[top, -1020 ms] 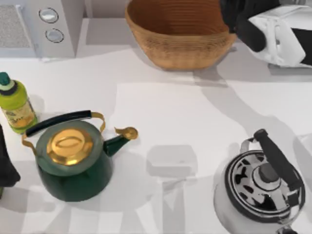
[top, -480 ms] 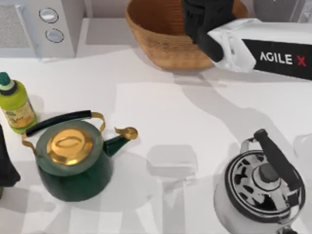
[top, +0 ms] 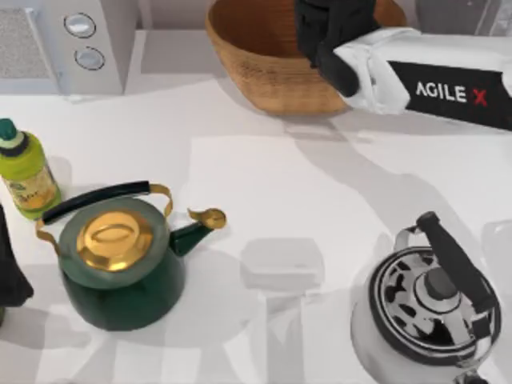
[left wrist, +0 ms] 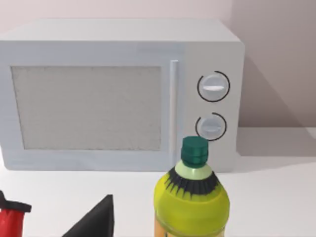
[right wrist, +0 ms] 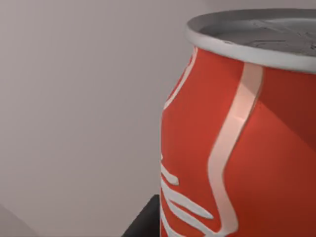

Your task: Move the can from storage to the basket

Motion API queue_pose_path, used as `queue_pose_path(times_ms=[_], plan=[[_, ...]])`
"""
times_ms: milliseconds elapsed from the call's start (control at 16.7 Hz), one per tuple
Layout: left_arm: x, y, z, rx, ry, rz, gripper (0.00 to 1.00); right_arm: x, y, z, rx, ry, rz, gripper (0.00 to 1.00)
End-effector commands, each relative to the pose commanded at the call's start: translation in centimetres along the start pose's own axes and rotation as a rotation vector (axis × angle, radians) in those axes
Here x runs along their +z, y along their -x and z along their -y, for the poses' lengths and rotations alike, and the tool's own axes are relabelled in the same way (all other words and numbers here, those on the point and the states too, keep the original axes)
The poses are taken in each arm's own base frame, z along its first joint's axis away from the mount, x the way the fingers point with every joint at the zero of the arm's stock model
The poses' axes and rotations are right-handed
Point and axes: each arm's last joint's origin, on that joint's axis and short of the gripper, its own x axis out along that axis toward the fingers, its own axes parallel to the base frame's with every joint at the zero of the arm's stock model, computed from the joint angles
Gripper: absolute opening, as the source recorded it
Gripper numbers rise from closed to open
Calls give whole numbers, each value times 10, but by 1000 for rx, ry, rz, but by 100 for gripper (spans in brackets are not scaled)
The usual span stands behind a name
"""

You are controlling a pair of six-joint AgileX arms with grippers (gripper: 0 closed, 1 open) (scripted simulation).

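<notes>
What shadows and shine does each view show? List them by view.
Top view: the right gripper, over the basket, and its arm shadow the table; the silver kettle mirrors dark patches; the left gripper sits parked at the left edge. Right wrist view: the held can is partly shaded. Left wrist view: the microwave shades the wall.

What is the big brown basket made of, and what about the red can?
The basket looks like woven wicker: tan, matte, with ribbed rows around its wall. The can looks like thin metal, likely aluminium: a dull grey rimmed lid over a smooth, glossy red painted side with white script.
</notes>
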Motion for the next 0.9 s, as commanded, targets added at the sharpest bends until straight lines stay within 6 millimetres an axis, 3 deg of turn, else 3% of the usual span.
queue_pose_path(times_ms=[360,900], plan=[[0,0,0,0,0,0,100,-1,-8,0,1,-3,6,0],[0,0,0,0,0,0,100,-1,-8,0,1,-3,6,68]])
